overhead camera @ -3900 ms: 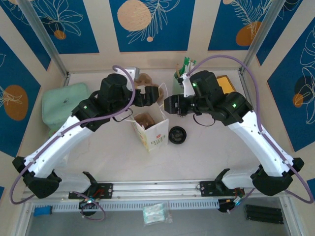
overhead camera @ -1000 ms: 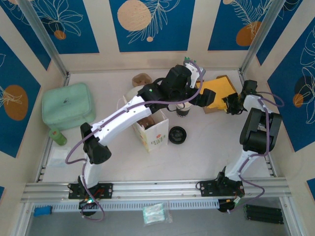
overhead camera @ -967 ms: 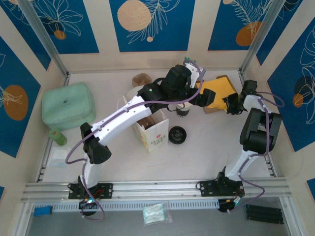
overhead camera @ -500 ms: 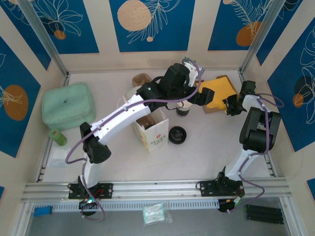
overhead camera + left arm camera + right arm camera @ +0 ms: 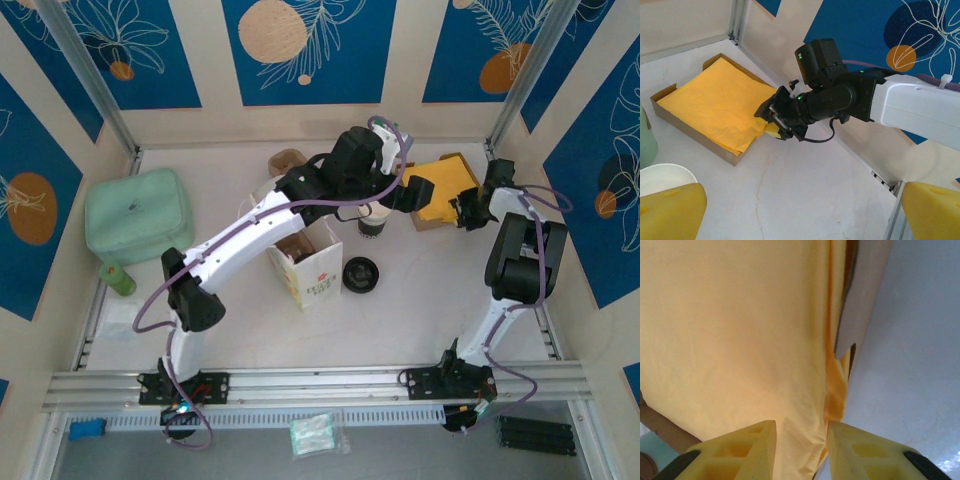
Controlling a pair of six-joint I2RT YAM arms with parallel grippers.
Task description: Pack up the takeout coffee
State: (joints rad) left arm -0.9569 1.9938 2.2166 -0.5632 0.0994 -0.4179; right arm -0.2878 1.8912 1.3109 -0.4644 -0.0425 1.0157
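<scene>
Reaching across the table, the left arm (image 5: 250, 225) passes over the far side of the open paper bag (image 5: 312, 270). We judge that a low sweep here could clip the bag's rim and topple it.

The cardboard tray (image 5: 690, 132) of yellow napkins (image 5: 715, 100) sits near the right wall. The right gripper (image 5: 799, 440) stands astride the top napkin's folded edge with its jaws partly apart. We cannot tell whether the pads pinch it. A lift could drag several sheets, or shift the tray toward the cup.

The takeout coffee cup (image 5: 372, 224) stands upright and unlidded, just right of the bag and beyond the black lid (image 5: 360, 273). The left gripper (image 5: 800, 212) hangs above it, spread wide and empty. The cup's white rim lies beside one pad, not between both, so a descent from here could press the rim and crush or tip the cup. The two wrists are also near each other, so we see a risk of contact.
</scene>
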